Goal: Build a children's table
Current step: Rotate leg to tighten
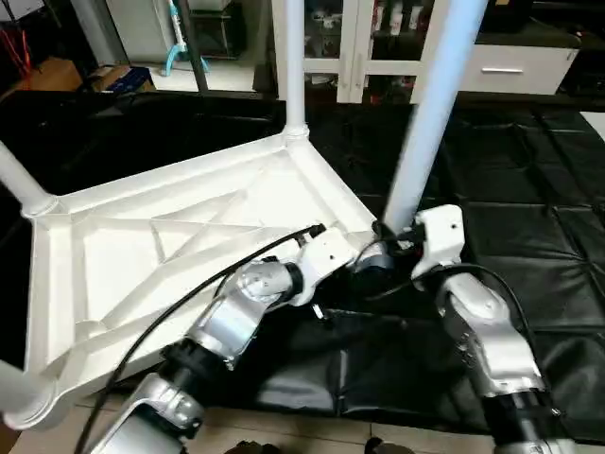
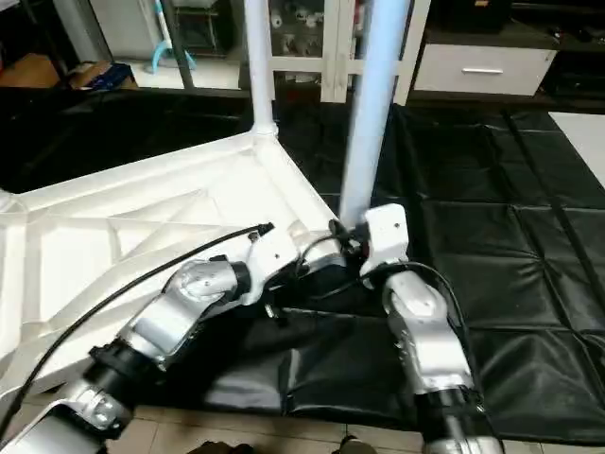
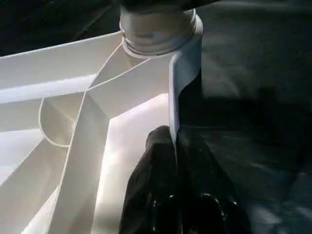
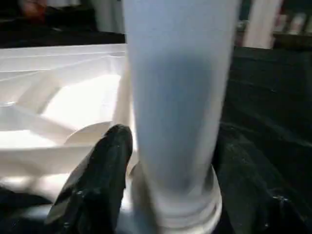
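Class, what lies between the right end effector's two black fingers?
A white tapered plastic tube leg, standing in the white ribbed tabletop's corner socket, shown in the right wrist view.

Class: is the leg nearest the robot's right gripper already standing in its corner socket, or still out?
In: the leg stands upright, its base seated in the tabletop corner socket.

left arm: bent, reaching forward toward the middle | left gripper point(image 3: 178, 146): fingers pressed together | right arm: reaching forward | right gripper point(image 4: 170, 161): fingers apart, one on each side
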Available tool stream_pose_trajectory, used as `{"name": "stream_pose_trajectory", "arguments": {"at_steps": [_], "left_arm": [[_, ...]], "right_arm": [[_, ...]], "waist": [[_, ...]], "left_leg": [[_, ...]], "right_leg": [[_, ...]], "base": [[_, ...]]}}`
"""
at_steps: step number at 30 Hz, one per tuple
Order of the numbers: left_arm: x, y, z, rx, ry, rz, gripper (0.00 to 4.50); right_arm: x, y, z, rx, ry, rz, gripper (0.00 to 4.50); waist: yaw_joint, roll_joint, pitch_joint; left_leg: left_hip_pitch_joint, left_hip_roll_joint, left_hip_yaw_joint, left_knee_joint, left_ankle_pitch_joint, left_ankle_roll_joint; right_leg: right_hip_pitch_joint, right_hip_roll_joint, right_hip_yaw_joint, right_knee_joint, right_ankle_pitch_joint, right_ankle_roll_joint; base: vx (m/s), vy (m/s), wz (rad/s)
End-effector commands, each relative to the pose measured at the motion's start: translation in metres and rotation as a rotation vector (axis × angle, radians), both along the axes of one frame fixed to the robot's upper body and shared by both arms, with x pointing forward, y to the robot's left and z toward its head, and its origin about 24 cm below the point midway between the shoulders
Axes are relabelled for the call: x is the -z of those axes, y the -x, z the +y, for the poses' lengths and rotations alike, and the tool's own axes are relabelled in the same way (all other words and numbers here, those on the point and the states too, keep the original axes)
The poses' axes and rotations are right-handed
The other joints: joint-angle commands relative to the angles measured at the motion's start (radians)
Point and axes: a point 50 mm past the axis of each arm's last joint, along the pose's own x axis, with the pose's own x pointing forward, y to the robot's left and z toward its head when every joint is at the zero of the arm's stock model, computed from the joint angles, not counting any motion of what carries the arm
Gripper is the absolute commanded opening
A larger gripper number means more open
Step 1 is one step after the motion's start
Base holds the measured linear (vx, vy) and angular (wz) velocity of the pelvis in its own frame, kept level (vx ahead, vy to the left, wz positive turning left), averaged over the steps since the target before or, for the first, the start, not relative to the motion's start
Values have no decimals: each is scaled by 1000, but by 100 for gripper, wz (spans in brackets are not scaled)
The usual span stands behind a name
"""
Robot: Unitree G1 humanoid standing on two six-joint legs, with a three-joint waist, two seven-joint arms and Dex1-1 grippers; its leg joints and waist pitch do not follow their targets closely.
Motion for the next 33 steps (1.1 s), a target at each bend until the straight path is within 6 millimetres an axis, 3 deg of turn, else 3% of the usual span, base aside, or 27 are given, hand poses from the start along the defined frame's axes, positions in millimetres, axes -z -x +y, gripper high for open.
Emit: {"name": "stream_pose_trajectory", "arguments": {"at_steps": [1, 9, 10, 13, 14, 17, 20, 23, 28, 33], "left_arm": [[11, 8, 9, 46, -32, 45, 0], [20, 45, 28, 318, -56, 197, 0], [18, 50, 31, 344, -41, 217, 0], [16, 53, 35, 360, -32, 233, 0], [16, 54, 37, 363, -30, 239, 0], [14, 58, 41, 375, -24, 252, 0], [12, 59, 42, 383, -23, 259, 0], [11, 61, 43, 386, -22, 265, 0], [11, 61, 42, 389, -21, 268, 0], [10, 61, 42, 389, -22, 268, 0]], "right_arm": [[-9, 3, 5, -156, -19, -4, 293], [-30, 22, -28, -614, 181, 17, 305], [-31, 27, -34, -689, 222, 26, 305], [-33, 32, -41, -757, 260, 38, 305], [-33, 33, -43, -781, 271, 42, 305], [-35, 36, -46, -853, 289, 58, 305], [-36, 38, -46, -902, 293, 63, 305], [-34, 40, -44, -940, 294, 65, 305], [-29, 40, -42, -962, 297, 76, 287], [-28, 41, -42, -984, 278, 94, 245]], "waist": [[-2, -19, -52], [12, -19, -57], [17, -21, -58], [22, -21, -67], [29, -22, -69], [37, -23, -68], [36, -24, -62], [32, -23, -56], [32, -23, -55], [33, -24, -61]], "left_leg": [[25, 88, -62, -106, -384, 16], [38, 97, -50, -96, -302, 58], [41, 99, -45, -91, -259, 79], [31, 99, -46, -81, -145, 127], [33, 98, -42, -73, -84, 162], [26, 100, -44, -71, -82, 181], [28, 102, -45, -77, -139, 163], [32, 103, -49, -87, -234, 104], [37, 101, -48, -90, -254, 77], [32, 100, -48, -85, -197, 100]], "right_leg": [[18, -60, 24, -60, -354, -164], [19, -58, 29, -46, -242, -228], [17, -56, 32, -39, -181, -248], [31, -58, 28, -18, -59, -280], [29, -55, 26, -13, 2, -295], [33, -59, 23, -11, -27, -302], [31, -58, 23, -21, -131, -291], [25, -57, 26, -34, -260, -262], [22, -55, 29, -38, -273, -252], [28, -56, 28, -29, -199, -264]], "base": [[0, 0, 0], [16, -4, 2], [66, -17, 12], [70, -13, 6], [52, -11, 1], [0, 0, 0], [0, 0, 0], [0, 0, 0], [0, 0, 0], [0, 0, 0]]}}
